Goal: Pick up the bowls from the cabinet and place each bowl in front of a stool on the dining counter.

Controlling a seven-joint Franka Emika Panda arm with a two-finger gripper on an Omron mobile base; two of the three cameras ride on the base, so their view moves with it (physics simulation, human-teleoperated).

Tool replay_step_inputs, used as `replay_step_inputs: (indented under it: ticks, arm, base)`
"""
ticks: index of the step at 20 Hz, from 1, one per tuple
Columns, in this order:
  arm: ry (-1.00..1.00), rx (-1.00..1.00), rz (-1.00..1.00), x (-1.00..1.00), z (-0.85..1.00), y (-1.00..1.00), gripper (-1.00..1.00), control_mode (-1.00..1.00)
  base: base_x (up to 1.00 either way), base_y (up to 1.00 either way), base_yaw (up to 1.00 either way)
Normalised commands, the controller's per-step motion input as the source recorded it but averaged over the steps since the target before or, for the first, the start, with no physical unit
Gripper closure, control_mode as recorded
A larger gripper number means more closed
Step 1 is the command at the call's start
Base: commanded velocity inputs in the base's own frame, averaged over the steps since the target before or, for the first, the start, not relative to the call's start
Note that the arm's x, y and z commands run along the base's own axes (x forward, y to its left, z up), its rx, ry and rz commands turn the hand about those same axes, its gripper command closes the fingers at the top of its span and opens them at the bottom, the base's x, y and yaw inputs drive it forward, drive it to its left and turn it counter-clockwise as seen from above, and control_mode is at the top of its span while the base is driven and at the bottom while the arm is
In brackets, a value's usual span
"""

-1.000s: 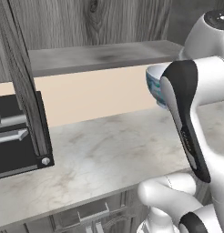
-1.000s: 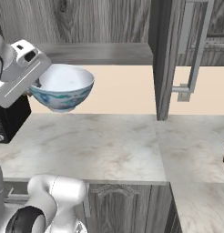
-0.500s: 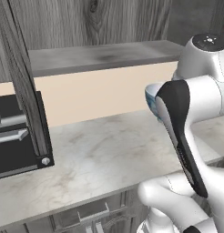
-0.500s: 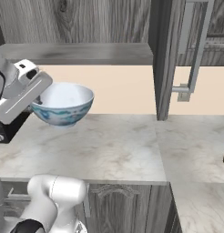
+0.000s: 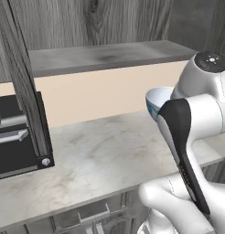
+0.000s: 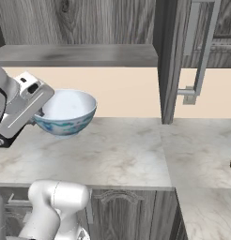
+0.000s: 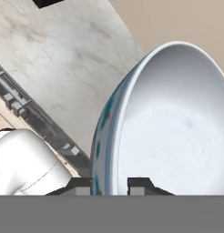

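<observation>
The two-finger tool [image 7: 110,184] is clamped on the rim of the round white bowl with a blue-green pattern [image 6: 65,112]: in the hand view one dark fingertip [image 7: 82,185] sits against the patterned outer wall and the other against the white inside, with the rim between them. The bowl hangs in the air above the light grey-beige marble worktop [image 6: 112,154], not touching it, with its opening facing up and slightly tilted. In the right base view the tool's white housing covers the bowl's left edge; in the left base view only a part of the bowl [image 5: 156,99] shows, behind the white arm with its dark joint.

The bowl is below and in front of the grey shelf [image 6: 80,54] of the grey woodgrain wall cabinet [image 5: 100,23], outside the cabinet. The cabinet's panelled door [image 6: 165,61] stands open, to the right of the bowl in the right base view, with its long metal bar handle [image 6: 198,47] beyond it. In the left base view a black toaster oven [image 5: 16,137] stands on the worktop well to the left of the bowl, under the shelf.
</observation>
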Motion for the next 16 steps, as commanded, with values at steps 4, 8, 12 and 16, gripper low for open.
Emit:
replay_step_inputs:
  ticks: [4, 8, 12, 16]
  arm:
    - [0.00, 0.00, 0.00, 0.00, 0.00, 0.00, 1.00, -1.00]
    - [0.00, 0.00, 0.00, 0.00, 0.00, 0.00, 1.00, -1.00]
    - [0.00, 0.00, 0.00, 0.00, 0.00, 0.00, 1.00, 1.00]
    - [0.00, 0.00, 0.00, 0.00, 0.00, 0.00, 1.00, 1.00]
  base:
    - [0.00, 0.00, 0.00]
    - [0.00, 0.00, 0.00]
    - [-0.14, 0.06, -0.04]
    - [-0.59, 0.00, -0.24]
